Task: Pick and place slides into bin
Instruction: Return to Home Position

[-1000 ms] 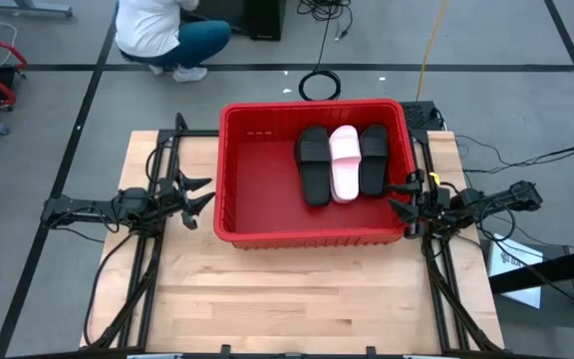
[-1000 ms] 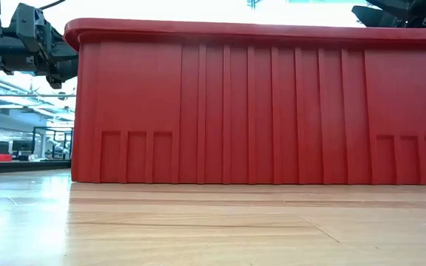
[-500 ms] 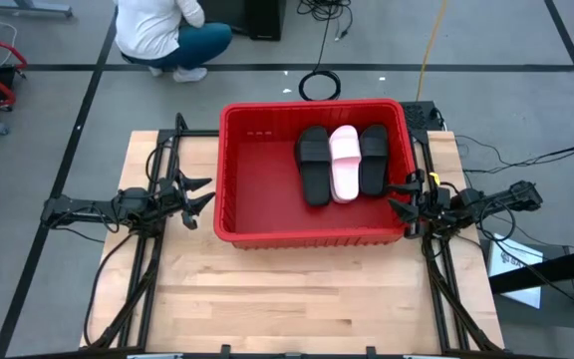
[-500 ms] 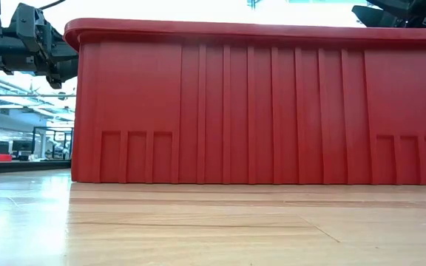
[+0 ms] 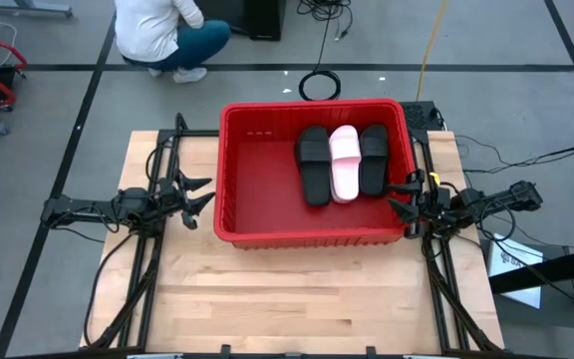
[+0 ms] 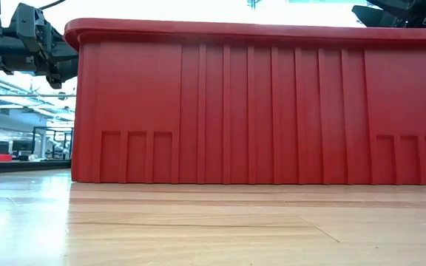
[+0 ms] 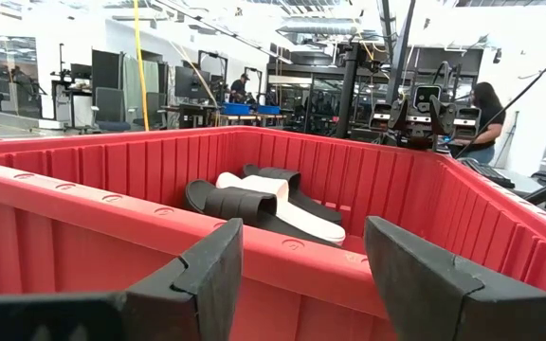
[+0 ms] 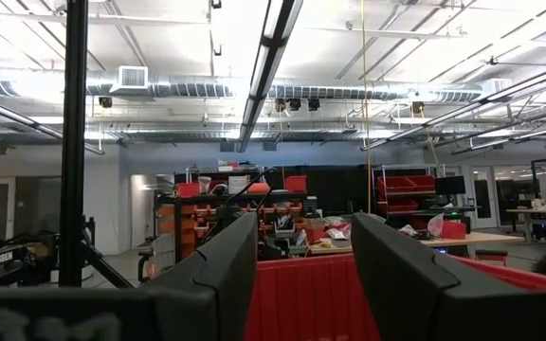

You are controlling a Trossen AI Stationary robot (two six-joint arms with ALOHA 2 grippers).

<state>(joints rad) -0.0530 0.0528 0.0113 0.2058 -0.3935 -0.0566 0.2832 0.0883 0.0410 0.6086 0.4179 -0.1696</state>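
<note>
Though faint, "TROSSE" lettering (image 8: pixel 4 249) on dark gear (image 8: pixel 12 265) beyond the bin (image 8: pixel 306 296).

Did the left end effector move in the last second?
No. The left end effector sits the same gap from the red bin's left wall in the high view.

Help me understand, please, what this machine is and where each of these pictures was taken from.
It is a robot with two dark arms at a wooden table. One picture looks straight down, one looks level across the tabletop, and two come from cameras on the wrists. The left gripper and the right gripper hang at either side of a red bin, both open and holding nothing. In the bin lies a pink slide between two black slides. The low view shows mostly the bin's wall.
</note>
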